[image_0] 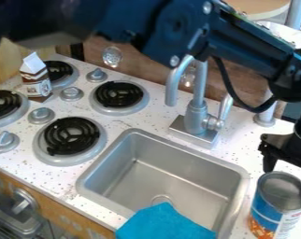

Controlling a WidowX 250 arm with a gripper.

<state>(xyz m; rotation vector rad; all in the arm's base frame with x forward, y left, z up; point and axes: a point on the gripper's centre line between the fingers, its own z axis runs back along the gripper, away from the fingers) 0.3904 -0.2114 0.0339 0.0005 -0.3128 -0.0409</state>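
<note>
Pincer (288,176) of the black arm (178,28), at the right edge of the scene: its two fingers were spread wide, pointing down at the far side of an upright can (267,210). Contact between fingers and can could not be determined. The can, with a grey top and a blue, white and orange label, stood at the near right, just to the right of the metal sink (143,170). A blue cloth (165,223) lay at the sink's near edge, partly over the basin. Beyond the sink's far edge rose a grey faucet (195,116) on a rectangular base. On the left, the speckled white counter (137,122) bore four black coil burners (72,135) and four grey knobs (41,115). A brown-and-white carton (37,84) stood at the far left, beside a burner.
</note>
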